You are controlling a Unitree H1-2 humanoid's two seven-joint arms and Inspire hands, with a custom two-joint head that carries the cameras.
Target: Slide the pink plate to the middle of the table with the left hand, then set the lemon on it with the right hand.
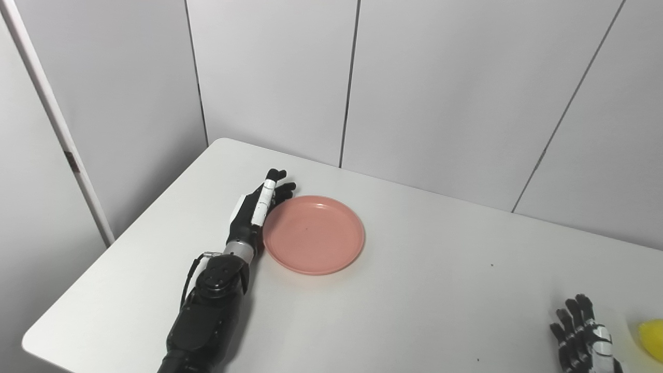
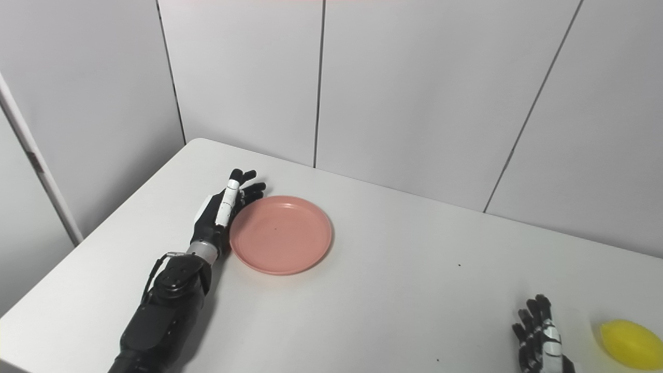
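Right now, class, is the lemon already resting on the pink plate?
No: the lemon lies on the table at the near right, beside the right robot hand, while the pink plate holds nothing.

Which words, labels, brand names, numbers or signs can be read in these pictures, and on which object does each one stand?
None: no readable text appears in either view.
pink plate: plain, only a tiny dark speck, no lettering.
lemon: no sticker or label visible.
left hand and right hand: white and black parts, no legible marking.
table and wall panels: blank, apart from small dark specks on the table.
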